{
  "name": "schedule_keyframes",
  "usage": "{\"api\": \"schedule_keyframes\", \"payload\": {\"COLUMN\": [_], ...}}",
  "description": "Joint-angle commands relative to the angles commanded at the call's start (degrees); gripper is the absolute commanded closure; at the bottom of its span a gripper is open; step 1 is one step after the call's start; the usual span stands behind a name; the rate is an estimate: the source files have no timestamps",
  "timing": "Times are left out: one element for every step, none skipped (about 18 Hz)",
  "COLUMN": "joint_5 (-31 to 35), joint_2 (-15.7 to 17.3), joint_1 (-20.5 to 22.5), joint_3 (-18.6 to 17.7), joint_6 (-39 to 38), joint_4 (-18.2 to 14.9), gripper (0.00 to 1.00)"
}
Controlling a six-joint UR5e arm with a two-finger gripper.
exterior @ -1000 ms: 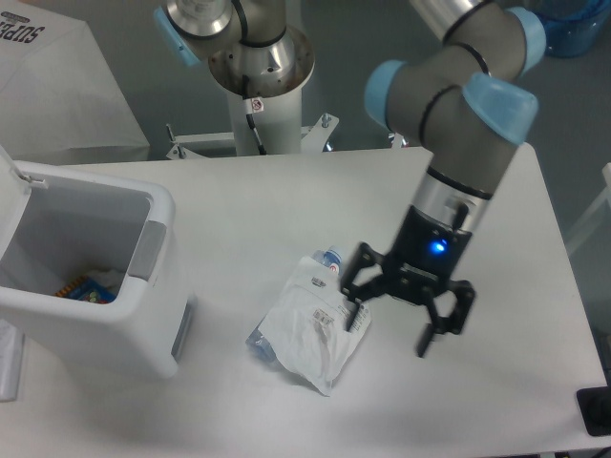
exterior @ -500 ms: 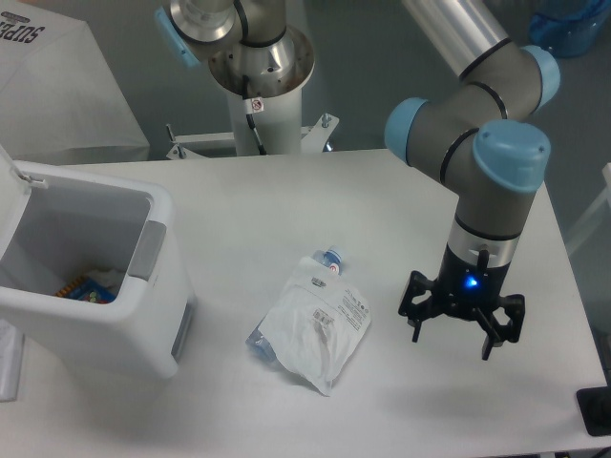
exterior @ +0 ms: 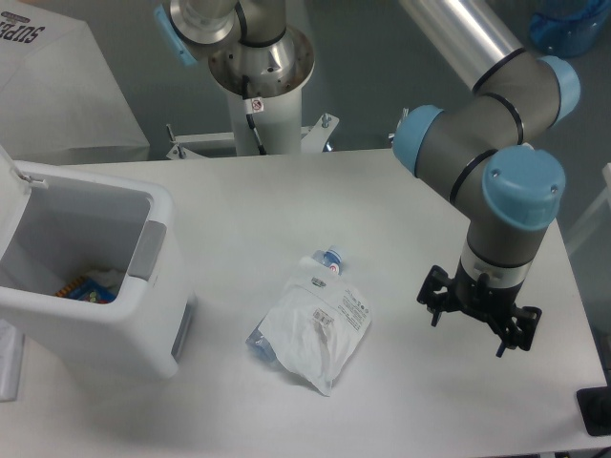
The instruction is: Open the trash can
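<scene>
The white trash can (exterior: 115, 320) stands at the left edge of the table. Its lid (exterior: 10, 167) is swung up at the far left, so the inside shows, with a colourful item (exterior: 84, 290) at the bottom. A grey tab (exterior: 149, 250) sits on its right rim. My gripper (exterior: 477, 319) hangs over the right part of the table, far from the can. Its fingers are spread apart and hold nothing.
A white plastic pouch with a printed label (exterior: 315, 332) lies mid-table over a blue-capped bottle (exterior: 331, 258). The robot base (exterior: 258, 67) stands behind the table. A dark object (exterior: 597, 410) sits at the right front corner.
My gripper has moved right and away from the pouch, from beside it to the table's right side. The can and pouch have not moved.
</scene>
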Motion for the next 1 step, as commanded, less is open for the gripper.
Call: {"api": "schedule_keyframes", "payload": {"joint_5": [0.7], "joint_2": [-0.1], "joint_1": [-0.3], "joint_3": [0.0], "joint_6": [0.0], "joint_4": [0.1], "gripper": [0.00]}}
